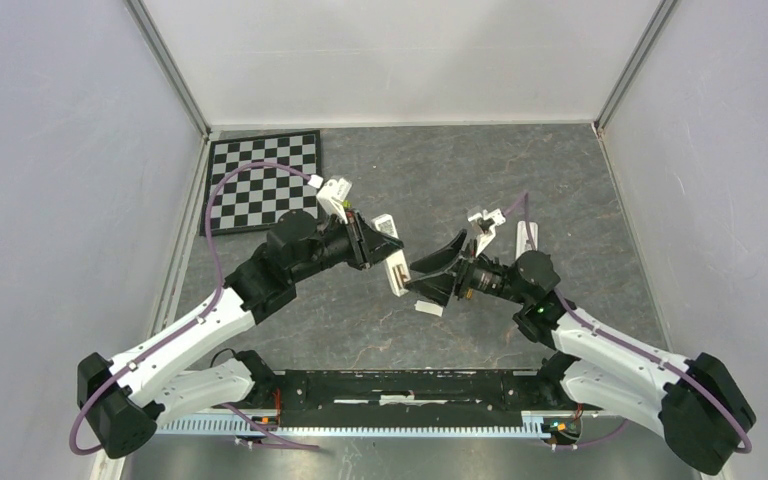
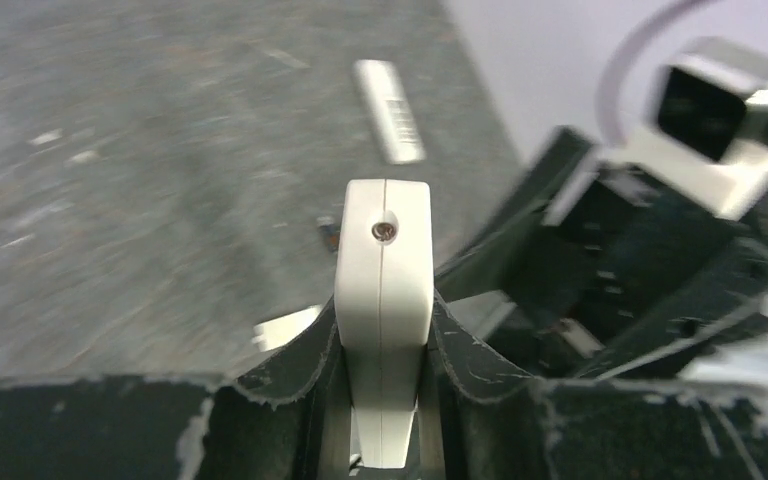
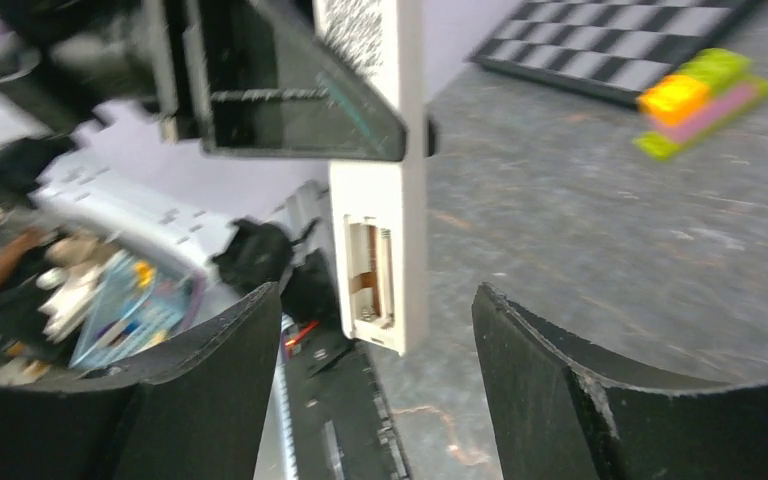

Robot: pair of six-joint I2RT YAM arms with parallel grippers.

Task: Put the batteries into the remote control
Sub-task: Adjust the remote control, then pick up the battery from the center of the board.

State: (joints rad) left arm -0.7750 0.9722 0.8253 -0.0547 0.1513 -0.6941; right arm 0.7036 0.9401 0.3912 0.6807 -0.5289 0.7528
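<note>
1. The left gripper (image 2: 383, 330) is closed on the remote control (image 3: 400, 200) and holds it by its two flat sides, lifted above the middle of the table (image 1: 560, 170).
2. The right gripper (image 3: 375, 295) is wide open and holds nothing. In its wrist view the remote stands between the fingers with a gap on each side.
3. The battery compartment (image 3: 370, 270) is uncovered and faces the right gripper. It already has a battery in it, so I judge that loading has begun.
4. I cannot find another battery with certainty. A small dark object (image 2: 330, 232) with an orange end lies on the table just behind the held remote, and it may be one; the picture is too blurred to be sure.
5. A small white flat piece (image 2: 285, 328), maybe the cover, lies near it. A second white remote (image 2: 390, 110) lies farther away.
6. To do this step well, the left arm should keep the remote firm and not tilted, with the compartment turned to the right side.
7. The right gripper should take one battery at its middle, across its length, so both ends stay free.
8. It should then bring the battery parallel to the slot, press the spring end first, and avoid pushing the remote out of the left fingers (image 2: 300, 365).
</note>
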